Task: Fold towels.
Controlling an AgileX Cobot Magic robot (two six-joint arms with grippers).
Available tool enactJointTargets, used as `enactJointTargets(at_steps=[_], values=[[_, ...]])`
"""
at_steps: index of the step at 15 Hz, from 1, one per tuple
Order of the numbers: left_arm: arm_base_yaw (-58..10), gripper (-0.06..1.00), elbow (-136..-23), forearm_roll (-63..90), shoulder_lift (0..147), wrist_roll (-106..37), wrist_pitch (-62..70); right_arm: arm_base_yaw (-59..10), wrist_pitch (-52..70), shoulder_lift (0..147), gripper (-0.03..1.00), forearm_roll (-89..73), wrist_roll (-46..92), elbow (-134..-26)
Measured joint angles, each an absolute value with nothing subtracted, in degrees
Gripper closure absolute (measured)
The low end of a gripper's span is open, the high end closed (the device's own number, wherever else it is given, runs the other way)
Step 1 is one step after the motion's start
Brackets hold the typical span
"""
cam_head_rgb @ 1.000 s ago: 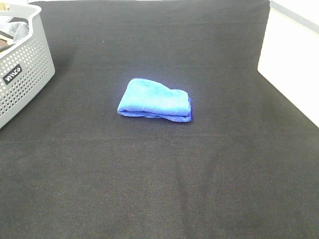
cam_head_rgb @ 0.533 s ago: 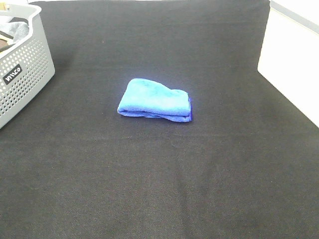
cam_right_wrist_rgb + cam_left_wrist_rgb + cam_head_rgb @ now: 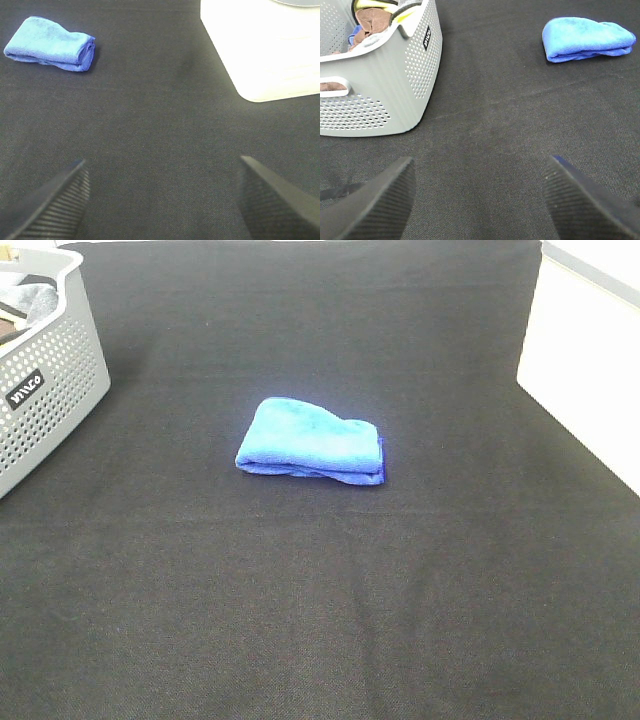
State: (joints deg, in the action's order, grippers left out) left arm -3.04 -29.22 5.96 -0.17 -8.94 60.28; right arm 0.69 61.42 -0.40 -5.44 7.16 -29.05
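Observation:
One bright blue towel (image 3: 311, 443) lies folded into a compact bundle in the middle of the black cloth-covered table. It also shows far off in the left wrist view as the towel (image 3: 587, 38) and in the right wrist view as the towel (image 3: 51, 44). Neither arm appears in the high view. My left gripper (image 3: 477, 200) hovers high over bare black cloth, jaws wide apart and empty, well back from the towel. My right gripper (image 3: 162, 202) is likewise open and empty over bare cloth, far from the towel.
A perforated grey basket (image 3: 45, 390) stands at the table's far left, holding brown, grey and other cloths (image 3: 370, 25). A white block (image 3: 265, 45) sits at the table's right edge.

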Motion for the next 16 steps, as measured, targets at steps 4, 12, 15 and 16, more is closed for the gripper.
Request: enactJointTargets(at_steps=[4,12,15,16], values=[[-3.04,0.25,-29.22,5.96,-0.23,-8.94,60.28,-0.06,61.42,-0.40,0.21,-5.44,7.16,-29.05],[-3.04,0.25,-29.22,5.96,-0.23,-8.94,60.28,-1.09,61.42,-0.40,0.21,-6.13,7.16,-29.05],[-3.04,0.25,-29.22,5.96,-0.23,-8.94,60.28,-2.86,61.42,-0.40,0.21,-6.42,7.16,-29.05],[-3.04,0.25,-29.22,5.96,-0.23,-8.94,60.28,-2.86,61.42,-0.40,0.21,-6.65,7.16,-29.05]])
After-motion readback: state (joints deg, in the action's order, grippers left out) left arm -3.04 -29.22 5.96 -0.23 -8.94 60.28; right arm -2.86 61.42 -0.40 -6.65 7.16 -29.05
